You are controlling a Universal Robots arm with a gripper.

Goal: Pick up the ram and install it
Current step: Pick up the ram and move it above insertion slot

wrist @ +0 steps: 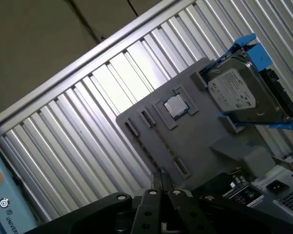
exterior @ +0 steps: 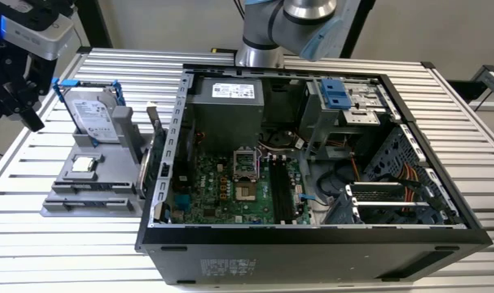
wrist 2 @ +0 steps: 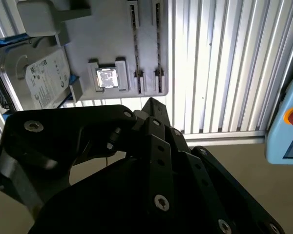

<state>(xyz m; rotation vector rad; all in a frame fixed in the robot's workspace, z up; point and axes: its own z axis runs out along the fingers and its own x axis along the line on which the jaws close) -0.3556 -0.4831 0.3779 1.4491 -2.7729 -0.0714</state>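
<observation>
1. Gripper: upper left of the exterior view, above the tabletop. In the first wrist view its fingers lie pressed together, empty.
2. Hard drive: upright in a blue frame, at the back of the grey holder.
3. Chip: lying flat on the holder.
4. Ram: left of centre, standing on edge in the two long slots at the holder's front. Probably light, stiff, thin and breakable. Best taken across its flat faces near the top edge, clear of the contacts.
5. Memory slots: centre, inside the case, unfilled.
</observation>
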